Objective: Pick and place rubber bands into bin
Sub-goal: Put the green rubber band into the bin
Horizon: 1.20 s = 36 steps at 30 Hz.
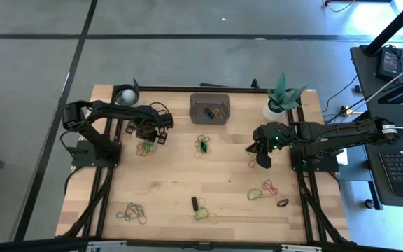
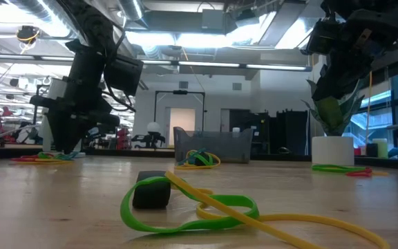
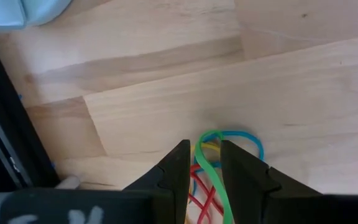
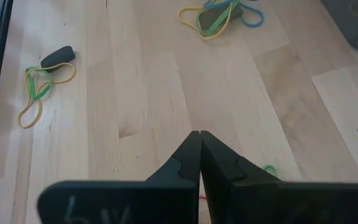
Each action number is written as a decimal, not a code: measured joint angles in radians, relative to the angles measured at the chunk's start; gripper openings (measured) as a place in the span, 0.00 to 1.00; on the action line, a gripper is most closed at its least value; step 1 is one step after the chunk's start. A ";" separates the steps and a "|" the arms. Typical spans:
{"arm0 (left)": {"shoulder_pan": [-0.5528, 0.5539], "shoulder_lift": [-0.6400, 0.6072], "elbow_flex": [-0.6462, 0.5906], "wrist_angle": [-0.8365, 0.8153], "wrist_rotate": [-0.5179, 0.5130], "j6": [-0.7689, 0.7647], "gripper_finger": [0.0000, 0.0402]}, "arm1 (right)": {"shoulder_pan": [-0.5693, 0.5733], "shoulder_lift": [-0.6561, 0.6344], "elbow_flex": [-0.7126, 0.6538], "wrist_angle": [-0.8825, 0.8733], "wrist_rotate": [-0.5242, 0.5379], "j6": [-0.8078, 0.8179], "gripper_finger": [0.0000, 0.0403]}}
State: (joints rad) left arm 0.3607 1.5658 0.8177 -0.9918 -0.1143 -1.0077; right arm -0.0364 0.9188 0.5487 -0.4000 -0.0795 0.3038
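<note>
From the high view, my left pincer point(image 1: 147, 140) is down over a small tangle of rubber bands point(image 1: 145, 148) at the desk's point(image 1: 166, 203) left side, with the bin point(image 1: 209, 107) further toward the middle along the far edge, a few bands already inside it. My right pincer point(image 1: 263, 152) hangs over a red and a green band on the right, waiting. Other clusters lie at the centre point(image 1: 202, 145), near the front left point(image 1: 131, 212), and at the front right point(image 1: 263, 189).

In the low view, my left arm reaches to the desk on the picture's left, its tip right at the red and green tangle point(image 2: 43, 157). The translucent bin point(image 2: 211, 146) stands well behind, with another cluster lying just in front of it.

The left wrist view tells me most: my fingers point(image 3: 174, 171) stand a narrow gap apart, straddling a green loop point(image 3: 211, 165), with red strands point(image 3: 202, 190) below and a blue loop point(image 3: 252, 140) beyond. I judge the grip is not yet firm. To do this well I should press the tips down to the wood, close fully on the green strand, then lift slowly so the tangled neighbours either come along or drop free before I carry it to the bin.

The right wrist view shows my right fingers point(image 4: 191, 158) pressed together, holding nothing.
</note>
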 joint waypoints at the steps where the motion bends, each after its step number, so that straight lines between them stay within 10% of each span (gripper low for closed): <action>1: 0.000 0.000 0.000 -0.001 0.001 0.000 0.21 | 0.000 0.000 0.000 0.000 0.000 0.000 0.03; 36: 0.000 0.000 -0.026 0.046 0.034 0.034 0.06 | 0.000 0.000 0.000 0.000 0.000 0.001 0.03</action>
State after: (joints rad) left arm 0.3607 1.5661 0.7914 -0.9455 -0.0807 -0.9737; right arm -0.0361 0.9188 0.5488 -0.3996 -0.0795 0.3050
